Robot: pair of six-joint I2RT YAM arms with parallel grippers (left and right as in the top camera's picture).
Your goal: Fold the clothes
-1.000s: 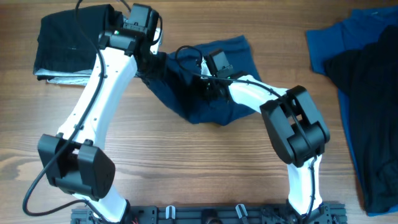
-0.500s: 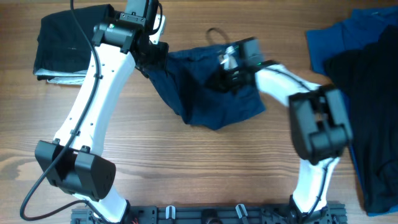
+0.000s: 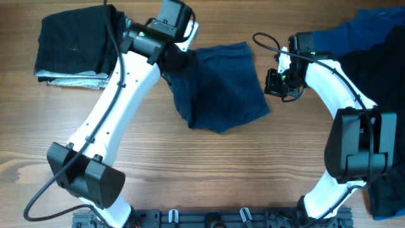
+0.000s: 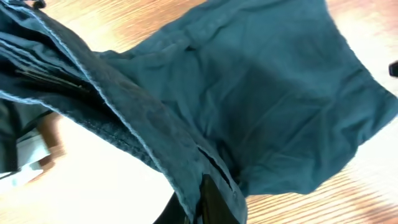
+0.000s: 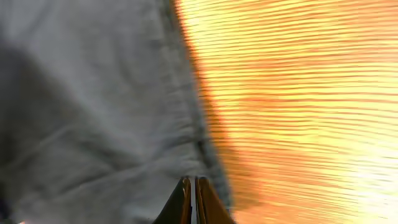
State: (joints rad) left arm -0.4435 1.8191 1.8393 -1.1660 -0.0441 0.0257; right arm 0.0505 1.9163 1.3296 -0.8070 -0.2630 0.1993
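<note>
- One pair of navy shorts [image 3: 221, 88] lies mid-counter [image 3: 209, 171], partly spread, left edge bunched and lifted.
- Left end effector [image 3: 172, 62] is clamped on that bunched waistband edge, at the shorts' upper-left corner.
- Right end effector [image 3: 279, 83] sits just off the shorts' right edge, fingers pressed together with nothing between them.
- Folded stack [image 3: 73, 41], black over grey, lies well left of the shorts. The loose pile [image 3: 380, 76] of blue and black lies well right.
- Step, my read: flatten before folding. Right should open and take the right corner, then both pull apart low over the counter. Fold only once the edges lie square.
</note>
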